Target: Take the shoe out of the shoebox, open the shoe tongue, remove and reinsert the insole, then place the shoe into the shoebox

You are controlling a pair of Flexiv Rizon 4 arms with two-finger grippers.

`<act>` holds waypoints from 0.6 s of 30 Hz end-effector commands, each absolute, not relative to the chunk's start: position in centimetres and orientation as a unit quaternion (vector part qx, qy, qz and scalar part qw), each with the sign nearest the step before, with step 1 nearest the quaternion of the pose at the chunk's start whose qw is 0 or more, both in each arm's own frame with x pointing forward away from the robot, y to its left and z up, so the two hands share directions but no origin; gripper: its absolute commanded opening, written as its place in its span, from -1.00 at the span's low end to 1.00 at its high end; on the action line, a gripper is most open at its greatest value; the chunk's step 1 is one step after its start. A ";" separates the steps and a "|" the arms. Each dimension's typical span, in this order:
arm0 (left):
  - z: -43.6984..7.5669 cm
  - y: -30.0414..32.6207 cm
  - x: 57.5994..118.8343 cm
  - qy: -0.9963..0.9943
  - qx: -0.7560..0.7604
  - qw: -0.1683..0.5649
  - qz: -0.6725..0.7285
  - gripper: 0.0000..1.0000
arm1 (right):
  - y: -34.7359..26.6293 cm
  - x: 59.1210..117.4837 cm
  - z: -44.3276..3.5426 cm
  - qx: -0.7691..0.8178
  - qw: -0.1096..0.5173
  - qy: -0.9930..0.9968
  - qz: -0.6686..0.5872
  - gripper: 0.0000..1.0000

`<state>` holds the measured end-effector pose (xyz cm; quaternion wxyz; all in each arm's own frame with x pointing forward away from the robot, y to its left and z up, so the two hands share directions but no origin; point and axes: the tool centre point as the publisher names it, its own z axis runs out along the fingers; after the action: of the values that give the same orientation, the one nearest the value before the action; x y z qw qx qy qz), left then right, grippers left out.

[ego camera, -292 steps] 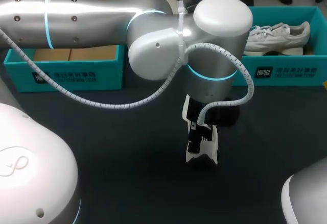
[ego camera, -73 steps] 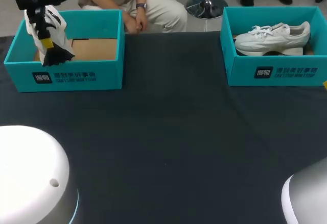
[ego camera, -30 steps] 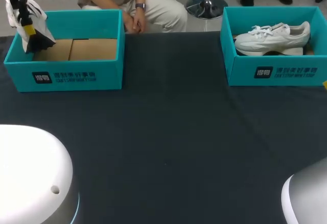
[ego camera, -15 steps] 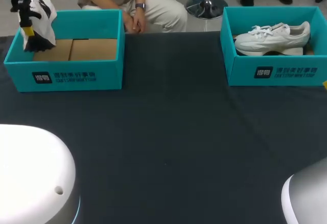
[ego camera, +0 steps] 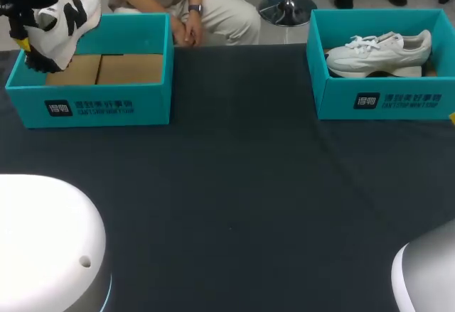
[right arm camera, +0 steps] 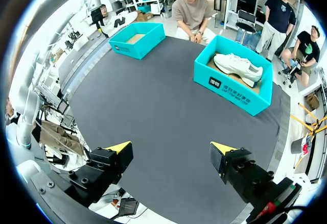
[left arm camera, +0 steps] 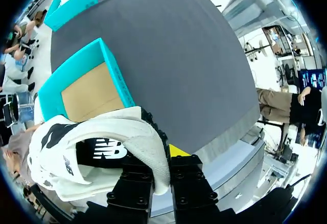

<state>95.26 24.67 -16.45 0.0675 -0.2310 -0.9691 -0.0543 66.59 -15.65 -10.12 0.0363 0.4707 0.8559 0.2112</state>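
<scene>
Head view looks down from behind; the right wrist view sees the same table (ego camera: 234, 184) from afar, the left closer.

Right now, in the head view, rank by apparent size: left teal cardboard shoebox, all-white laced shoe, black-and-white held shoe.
1. Left teal cardboard shoebox.
2. All-white laced shoe and black-and-white held shoe: alike; the held one is raised nearer the camera, so unranked.

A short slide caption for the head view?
Left claw holds a shoe over the left box; second shoe lies in right box.
</scene>
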 end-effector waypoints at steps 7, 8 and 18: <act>-17.8 27.1 95.1 -0.900 -0.415 0.080 -0.110 -1.00 | -15.6 66.9 -10.0 0.471 0.033 0.857 0.209 1.00; -17.8 27.2 95.2 -0.898 -0.419 0.080 -0.105 -1.00 | -15.6 66.9 -10.0 0.471 0.033 0.857 0.209 1.00; -17.8 27.3 95.4 -0.897 -0.423 0.075 -0.106 -1.00 | -15.6 66.9 -10.0 0.471 0.033 0.857 0.209 1.00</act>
<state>95.63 27.22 -17.89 0.0777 -0.4223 -0.8970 -0.1047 66.59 -15.65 -10.12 0.0363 0.4707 0.8559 0.2112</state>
